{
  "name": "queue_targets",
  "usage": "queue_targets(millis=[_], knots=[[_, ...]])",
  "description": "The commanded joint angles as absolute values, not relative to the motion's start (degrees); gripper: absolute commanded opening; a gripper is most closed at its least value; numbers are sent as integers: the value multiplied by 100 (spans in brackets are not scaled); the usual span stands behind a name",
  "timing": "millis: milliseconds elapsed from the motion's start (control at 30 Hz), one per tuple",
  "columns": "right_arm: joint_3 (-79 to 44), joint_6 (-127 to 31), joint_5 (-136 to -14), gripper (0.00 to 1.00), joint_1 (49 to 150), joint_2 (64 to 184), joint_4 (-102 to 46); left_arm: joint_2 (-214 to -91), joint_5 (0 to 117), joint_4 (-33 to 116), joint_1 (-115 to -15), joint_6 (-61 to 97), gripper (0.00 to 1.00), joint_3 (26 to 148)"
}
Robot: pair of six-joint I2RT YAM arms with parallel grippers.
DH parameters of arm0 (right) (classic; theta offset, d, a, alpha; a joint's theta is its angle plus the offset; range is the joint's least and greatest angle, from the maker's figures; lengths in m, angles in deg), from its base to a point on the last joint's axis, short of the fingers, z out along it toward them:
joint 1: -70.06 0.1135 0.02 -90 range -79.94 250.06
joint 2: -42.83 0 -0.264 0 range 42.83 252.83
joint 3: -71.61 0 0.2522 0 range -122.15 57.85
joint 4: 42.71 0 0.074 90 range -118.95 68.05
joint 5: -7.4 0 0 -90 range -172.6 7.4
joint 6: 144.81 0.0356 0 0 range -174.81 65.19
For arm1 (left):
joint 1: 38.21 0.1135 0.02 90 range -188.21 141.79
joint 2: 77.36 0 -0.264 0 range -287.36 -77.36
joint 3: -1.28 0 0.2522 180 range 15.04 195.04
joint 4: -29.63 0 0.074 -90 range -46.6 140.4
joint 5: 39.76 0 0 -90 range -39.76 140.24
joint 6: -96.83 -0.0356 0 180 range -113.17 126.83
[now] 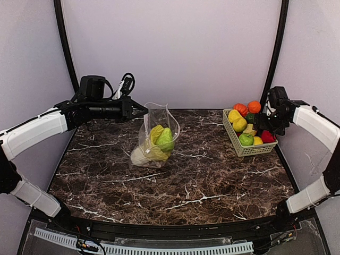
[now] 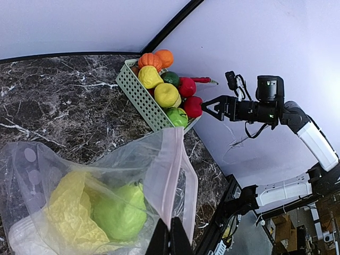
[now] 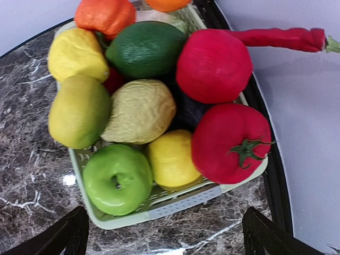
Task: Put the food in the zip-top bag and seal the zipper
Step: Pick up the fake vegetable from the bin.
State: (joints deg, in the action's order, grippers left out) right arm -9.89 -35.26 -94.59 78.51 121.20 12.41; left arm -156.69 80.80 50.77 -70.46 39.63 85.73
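Right wrist view: your right gripper [image 3: 164, 231] sits just short of the near rim of the basket [image 3: 159, 210]. Its jaws are spread wide and grip nothing. The closest food to the jaws is a green apple [image 3: 117, 178], a lemon [image 3: 170, 159] and a tomato [image 3: 228, 141], all 3 inside the basket and apart from both fingers. Behind them the basket holds more fruit piled above its rim: a red apple [image 3: 212, 64], a dark green fruit [image 3: 146, 48] and 2 orange pieces at the far end. A chilli [image 3: 281, 38] overhangs the right rim.

Left wrist view: your left gripper [image 2: 170, 241] has its jaws together, clamped on the pink zipper [image 2: 172, 175] at the mouth of the bag [image 2: 32, 164]. The bag stands mid-table [image 1: 186, 196], well apart from the basket, with its mouth held up and gaping. It contains 2 items, a cabbage [image 2: 69, 212] and a pear [image 2: 122, 212], touching side by side at the bottom.
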Motion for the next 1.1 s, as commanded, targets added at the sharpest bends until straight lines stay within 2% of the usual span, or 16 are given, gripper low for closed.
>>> queue_targets(millis=[0,367,767,1067], knots=[[-794,-3688,-9529,99,7338,12229,1065,-15384,8015,5075,-7011,3925,1,8442],[-687,-3910,-9167,99,6538,12736,537,-15295,8001,5095,-7011,3921,1,8386],[-853,-4160,-8914,99,6409,13335,193,-15286,8011,5080,-7010,3943,1,8364],[-969,-4171,-8916,91,6408,13598,136,-15321,8017,5103,-7011,3929,1,8403]])
